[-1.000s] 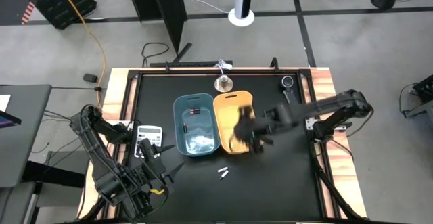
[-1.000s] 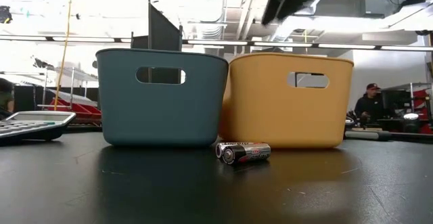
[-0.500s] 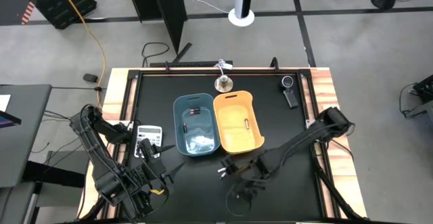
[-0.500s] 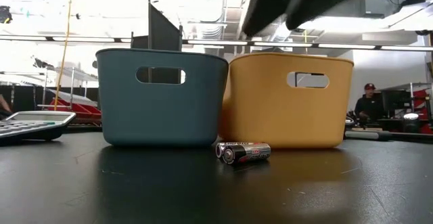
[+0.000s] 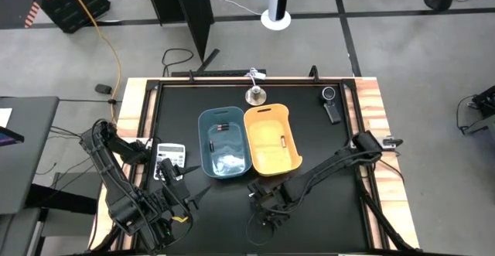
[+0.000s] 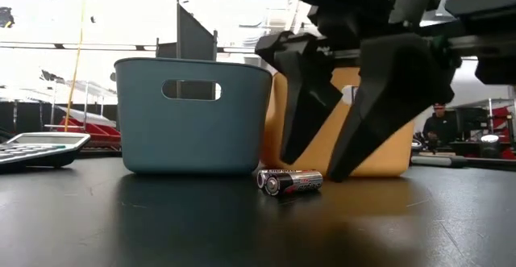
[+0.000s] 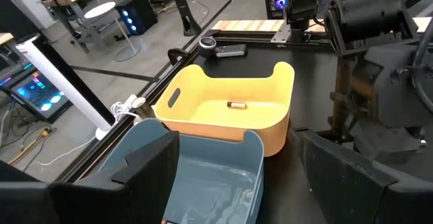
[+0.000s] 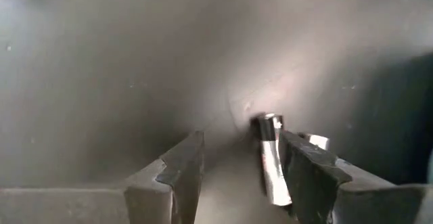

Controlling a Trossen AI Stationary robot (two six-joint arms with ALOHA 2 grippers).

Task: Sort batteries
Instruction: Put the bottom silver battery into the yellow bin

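Observation:
Two batteries (image 6: pixel 289 181) lie side by side on the black table just in front of the bins; my right gripper hides them in the high view (image 5: pixel 254 196). My right gripper (image 6: pixel 308 168) is open and low over them, its fingers pointing down. In the right wrist view one battery (image 8: pixel 270 158) lies between the fingers of my right gripper (image 8: pixel 240 149), and the other battery (image 8: pixel 315 142) is partly behind one finger. A blue bin (image 5: pixel 224 143) holds dark batteries (image 5: pixel 221 127). A yellow bin (image 5: pixel 271 140) holds one battery (image 7: pixel 237 105). My left gripper (image 7: pixel 243 183) is open and empty at the table's near left.
A calculator (image 5: pixel 170 155) lies at the left, near my left arm. A black stick-shaped gadget with a round head (image 5: pixel 331 104) lies at the far right. A small silver object (image 5: pixel 254 95) stands behind the bins. A person (image 6: pixel 439 122) sits in the room beyond the table.
My right gripper has moved from above the yellow bin toward the table's near edge and down. It now stands low over the two batteries on the table. The batteries have not moved.

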